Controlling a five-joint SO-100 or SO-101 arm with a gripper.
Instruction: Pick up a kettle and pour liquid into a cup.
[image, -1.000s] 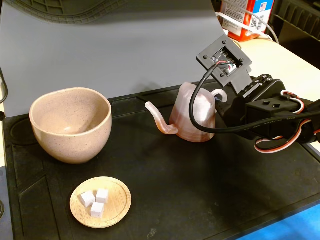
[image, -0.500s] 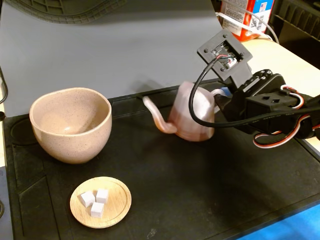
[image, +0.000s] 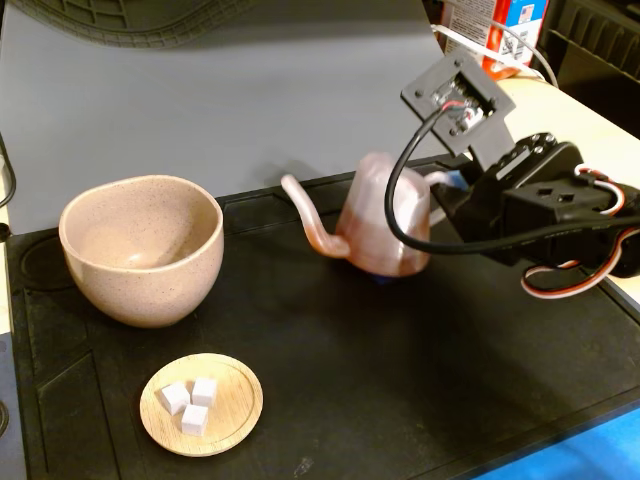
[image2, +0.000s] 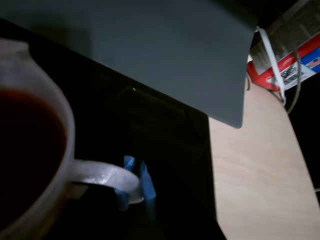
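Kettle (image: 385, 225) at end effector (image: 445, 188), handle apparently between blue fingertips (image2: 146, 181); grip state unclear.

no word, brand or number can be read in either view. the red, white and blue printed carton (image: 487, 30) at the top right of the fixed view carries print on its white panels, but the marks are too small and blurred to make out. in the wrist view the same carton (image2: 287, 62) shows rows of dark print on white and a small flag-like patch, likewise unreadable.
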